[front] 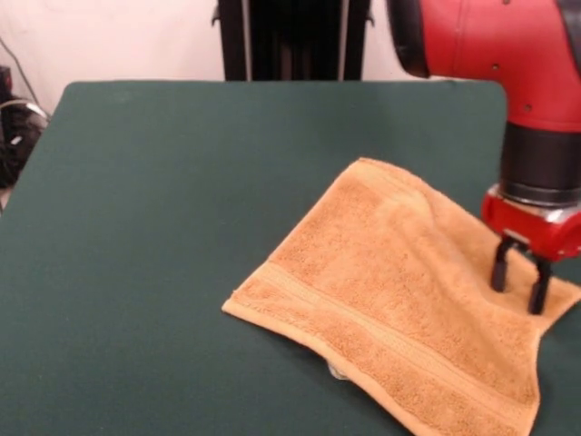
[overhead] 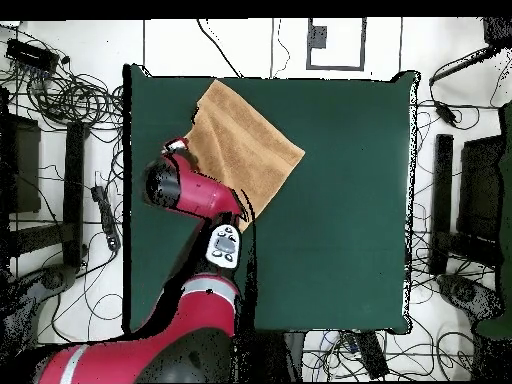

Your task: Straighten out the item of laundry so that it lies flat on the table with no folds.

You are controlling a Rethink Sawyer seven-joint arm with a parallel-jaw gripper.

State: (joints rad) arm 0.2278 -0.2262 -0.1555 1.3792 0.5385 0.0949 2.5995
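1 towel (front: 390, 300) spread | 1 table (front: 145, 227) | 1 hand (front: 519, 283) open on towel

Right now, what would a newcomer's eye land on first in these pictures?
The golden-orange towel, spread on the dark green table at its front-right in the front view. Next, the red arm's pincer, open, with its black fingers reaching down at the towel's right corner.

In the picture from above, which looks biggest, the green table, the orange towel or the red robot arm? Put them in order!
1. The table, by far.
2. The robot arm; it rises nearer the camera, so it may look bigger than it really is.
3. The towel.
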